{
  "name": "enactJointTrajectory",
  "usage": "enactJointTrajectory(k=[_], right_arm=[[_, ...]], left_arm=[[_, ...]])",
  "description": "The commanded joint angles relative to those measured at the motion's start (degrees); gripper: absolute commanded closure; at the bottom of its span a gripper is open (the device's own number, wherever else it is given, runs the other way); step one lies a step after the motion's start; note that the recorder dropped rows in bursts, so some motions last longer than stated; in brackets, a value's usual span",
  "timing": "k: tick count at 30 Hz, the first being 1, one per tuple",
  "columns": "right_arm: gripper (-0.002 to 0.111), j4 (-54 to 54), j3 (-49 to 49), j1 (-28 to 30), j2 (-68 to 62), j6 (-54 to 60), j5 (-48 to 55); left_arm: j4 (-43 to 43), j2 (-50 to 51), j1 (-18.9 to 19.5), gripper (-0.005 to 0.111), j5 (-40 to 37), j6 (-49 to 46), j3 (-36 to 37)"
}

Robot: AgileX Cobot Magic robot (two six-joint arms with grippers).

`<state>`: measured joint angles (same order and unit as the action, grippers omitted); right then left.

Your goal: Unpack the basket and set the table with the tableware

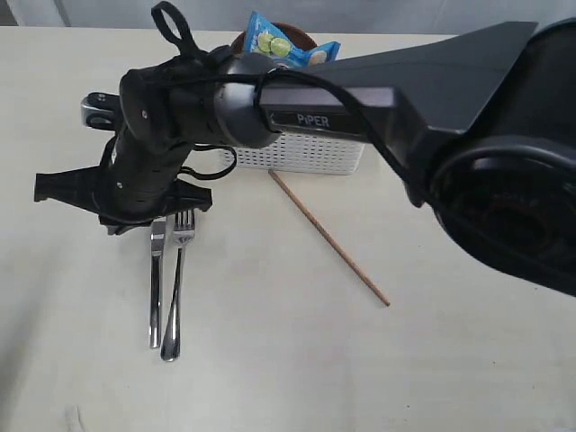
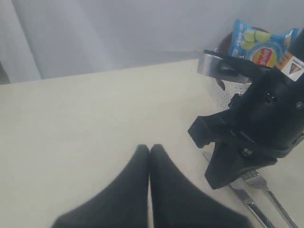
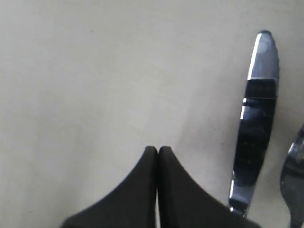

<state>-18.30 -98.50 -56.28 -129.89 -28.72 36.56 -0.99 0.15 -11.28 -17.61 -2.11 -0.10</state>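
A steel knife [image 1: 156, 288] and fork [image 1: 176, 288] lie side by side on the pale table [image 1: 288, 360]. My right gripper [image 1: 120, 221] points down at the table just left of the knife's blade end. In the right wrist view its jaws [image 3: 157, 149] are shut and empty, with the knife [image 3: 259, 118] and fork [image 3: 294, 175] beside them. A wooden chopstick [image 1: 328, 238] lies diagonally in front of the white basket [image 1: 301, 155]. My left gripper [image 2: 149, 148] is shut over bare table, holding nothing; it sees the right arm over the knife [image 2: 249, 202] and fork [image 2: 271, 192].
A blue chips bag [image 1: 283, 45] stands up out of the basket, with a brown rim [image 1: 301, 36] behind it. The right arm's bulky black body [image 1: 432, 99] stretches across from the right, hiding much of the basket. The bag [image 2: 261, 45] and basket wall [image 2: 222, 95] also show in the left wrist view.
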Motion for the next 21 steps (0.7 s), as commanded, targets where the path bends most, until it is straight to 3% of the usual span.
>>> enactJointTrajectory(k=[1, 11, 21], right_arm=[[0.109, 0.6, -0.2, 0.2, 0.6, -0.2, -0.1], [0.109, 13.0, -0.1, 0.7, 1.6, -2.1, 11.9], [0.109, 15.8, 0.0, -1.6, 1.0, 0.0, 17.1]], left_arm=[[-0.3, -0.2, 0.0, 0.107, 0.5, 0.2, 0.1], [-0.3, -0.2, 0.0, 0.107, 0.5, 0.2, 0.1], [-0.3, -0.2, 0.0, 0.107, 0.5, 0.2, 0.1]])
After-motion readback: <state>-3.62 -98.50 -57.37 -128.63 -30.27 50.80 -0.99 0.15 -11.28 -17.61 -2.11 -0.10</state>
